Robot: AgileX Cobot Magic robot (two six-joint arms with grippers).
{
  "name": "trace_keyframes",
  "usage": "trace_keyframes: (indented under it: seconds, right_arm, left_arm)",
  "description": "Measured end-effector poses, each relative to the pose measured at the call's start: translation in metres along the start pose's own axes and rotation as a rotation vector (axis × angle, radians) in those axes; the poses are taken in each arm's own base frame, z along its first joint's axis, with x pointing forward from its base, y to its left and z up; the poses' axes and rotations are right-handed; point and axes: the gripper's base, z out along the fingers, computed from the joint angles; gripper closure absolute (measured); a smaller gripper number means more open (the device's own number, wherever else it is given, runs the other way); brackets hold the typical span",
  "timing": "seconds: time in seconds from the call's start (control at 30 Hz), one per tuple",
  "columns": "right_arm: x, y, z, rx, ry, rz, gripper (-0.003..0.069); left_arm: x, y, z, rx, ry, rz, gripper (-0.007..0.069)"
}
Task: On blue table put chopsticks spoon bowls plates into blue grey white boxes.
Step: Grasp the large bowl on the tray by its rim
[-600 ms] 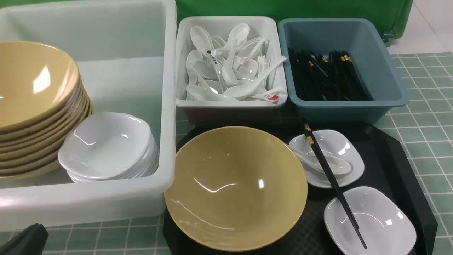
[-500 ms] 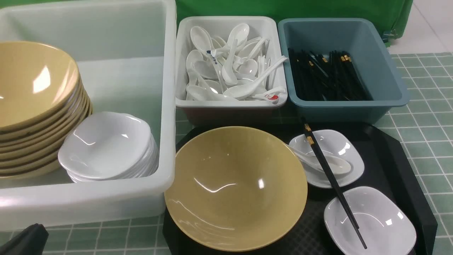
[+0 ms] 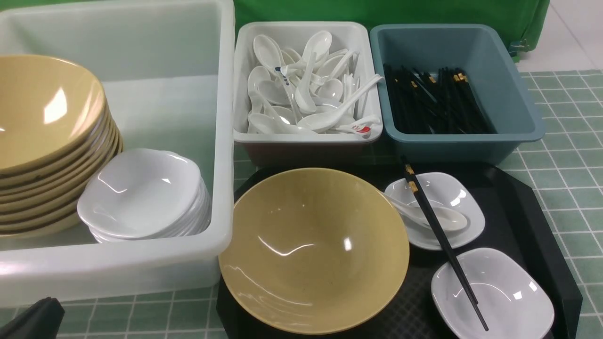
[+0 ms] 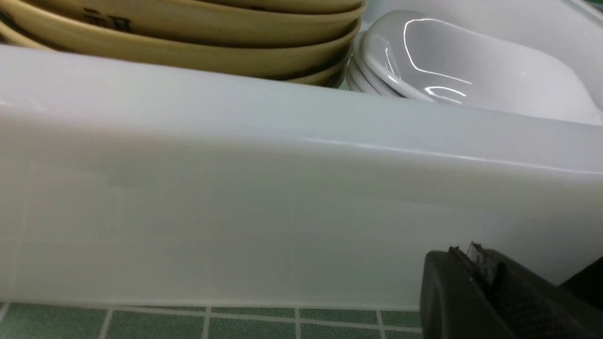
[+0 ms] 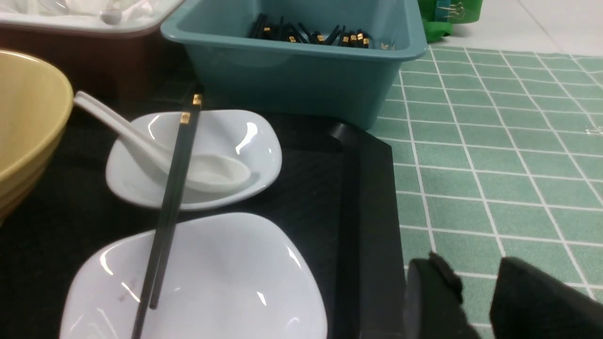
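Right gripper (image 5: 476,287) jaws apart, empty. Left gripper (image 4: 485,282) mostly out of frame, jaws shut, empty. Chopsticks (image 3: 443,245) bridge near plate (image 3: 513,301) and far plate (image 3: 452,188), lying over spoon (image 3: 440,217), all on black tray (image 3: 523,221). Thin, stiff, light, probably slick: pinch both mid-span, between the plates. Blue box (image 3: 509,94) sits beyond the tray.

- Black plastic tray (image 3: 523,202), flat, with clipped corners and a finely textured floor: laid on the table covering, near side.
- Green table covering (image 3: 565,179), printed with a pale grid of squares: spread flat beneath the tray.
- Plain green fabric backdrop (image 3: 377,12): seen along the far edge.
- Pale tiled floor (image 3: 574,33): seen beyond, far right corner.
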Motion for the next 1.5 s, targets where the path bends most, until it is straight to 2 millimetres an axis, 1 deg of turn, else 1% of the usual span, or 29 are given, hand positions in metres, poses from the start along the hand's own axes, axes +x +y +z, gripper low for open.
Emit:
trace_keyframes:
  seconds: [0.23,0.5,0.77,0.87,0.93,1.0,1.03,1.17,1.27,1.3,1.33,1.37,1.4,1.43,1.47,1.5]
  right_arm:
    - [0.0,0.0,0.0,0.0,0.0,0.0,0.0421]
    - [0.0,0.0,0.0,0.0,-0.002,0.0,0.0421]
    - [0.0,0.0,0.0,0.0,-0.004,0.0,0.0421]
    - [-0.002,0.0,0.0,-0.001,-0.032,0.001,0.0421]
    - [-0.014,0.001,-0.001,-0.007,-0.161,0.002,0.0421]
    - [-0.024,0.001,-0.003,-0.012,-0.279,0.004,0.0421]
    - [-0.033,0.001,-0.006,-0.017,-0.381,0.004,0.0421]
    - [-0.059,0.003,-0.022,-0.035,-0.713,0.013,0.0421]
    - [-0.07,0.003,-0.033,-0.074,-0.884,0.074,0.0421]
    - [-0.073,0.003,-0.037,-0.088,-0.94,0.092,0.0421]
    - [-0.074,0.003,-0.039,-0.096,-0.97,0.101,0.0421]
    - [-0.075,0.003,-0.04,-0.097,-0.974,0.103,0.0421]
    - [-0.076,0.003,-0.041,-0.102,-0.996,0.107,0.0421]
    - [-0.076,0.003,-0.042,-0.103,-1.0,0.107,0.0421]
    - [-0.076,0.003,-0.042,-0.106,-1.007,0.111,0.0422]
    - [-0.076,0.003,-0.042,-0.106,-1.007,0.111,0.0422]
  left_arm:
    - [0.0,0.0,0.0,-0.002,0.0,0.011,0.062]
    - [-0.001,0.003,0.0,-0.032,-0.006,0.109,0.062]
    - [-0.002,0.002,0.0,-0.025,-0.032,0.103,0.062]
    - [-0.003,0.002,0.0,-0.023,-0.045,0.102,0.062]
    - [-0.006,0.001,0.0,-0.017,-0.079,0.102,0.062]
    - [-0.012,0.0,0.0,-0.006,-0.15,0.102,0.062]
    - [-0.017,-0.001,-0.001,0.003,-0.206,0.103,0.062]
    - [-0.041,-0.006,-0.01,0.045,-0.489,0.113,0.062]
    - [-0.055,-0.01,-0.02,0.073,-0.679,0.13,0.062]
    - [-0.062,-0.011,-0.026,0.089,-0.778,0.132,0.062]
    - [-0.066,-0.013,-0.031,0.102,-0.851,0.127,0.062]
    - [-0.066,-0.013,-0.031,0.103,-0.851,0.124,0.062]
    - [-0.074,-0.014,-0.042,0.15,-0.999,0.075,0.062]
    - [-0.075,-0.015,-0.043,0.157,-1.016,0.069,0.062]
    - [-0.081,-0.014,-0.055,0.216,-1.148,-0.024,0.062]
    - [-0.082,-0.014,-0.057,0.231,-1.177,-0.044,0.062]
